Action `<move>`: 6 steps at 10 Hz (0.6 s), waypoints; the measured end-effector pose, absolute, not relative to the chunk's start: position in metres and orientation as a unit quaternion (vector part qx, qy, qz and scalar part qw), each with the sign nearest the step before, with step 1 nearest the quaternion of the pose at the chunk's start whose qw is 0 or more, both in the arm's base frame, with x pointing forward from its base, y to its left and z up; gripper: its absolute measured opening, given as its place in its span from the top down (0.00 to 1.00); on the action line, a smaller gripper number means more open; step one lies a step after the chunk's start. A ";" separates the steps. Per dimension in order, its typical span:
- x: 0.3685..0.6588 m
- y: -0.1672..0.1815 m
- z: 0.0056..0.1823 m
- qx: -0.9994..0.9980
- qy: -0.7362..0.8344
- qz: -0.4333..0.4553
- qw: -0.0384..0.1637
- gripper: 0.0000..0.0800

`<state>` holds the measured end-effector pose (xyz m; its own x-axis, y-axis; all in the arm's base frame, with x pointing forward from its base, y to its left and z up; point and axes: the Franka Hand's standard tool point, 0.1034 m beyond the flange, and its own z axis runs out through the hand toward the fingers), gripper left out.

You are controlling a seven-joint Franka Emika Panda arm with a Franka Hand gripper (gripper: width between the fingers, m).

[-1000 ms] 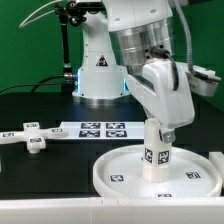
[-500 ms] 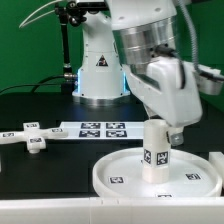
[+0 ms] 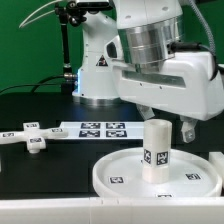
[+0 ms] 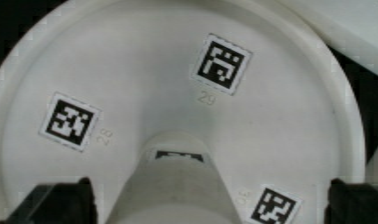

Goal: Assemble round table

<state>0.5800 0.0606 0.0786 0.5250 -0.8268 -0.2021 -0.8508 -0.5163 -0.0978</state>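
The large round disc lies at the front, toward the exterior view's right. The short cylinder leg stands upright on its middle. My gripper hangs just above the leg's top, and two pale fingers show beside the leg. In the wrist view the leg sits between the fingers with a gap on each side, so the gripper is open around it; the disc fills the view behind. The cross-shaped base lies loose at the exterior view's left.
The marker board lies flat behind the disc. The robot's white base stands at the back. The table is black.
The hand has turned about its vertical axis and now shows its broad side in the exterior view. The leg has stayed upright on the disc.
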 end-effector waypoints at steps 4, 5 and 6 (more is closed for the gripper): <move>0.585 0.056 0.081 -0.958 0.270 0.031 0.087 0.19; 0.584 0.055 0.080 -0.965 0.245 0.025 0.091 0.19; 0.583 0.052 0.078 -0.966 0.237 0.026 0.095 0.19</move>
<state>0.5833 0.0517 0.0780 0.8862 -0.4533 -0.0956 -0.4632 -0.8695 -0.1718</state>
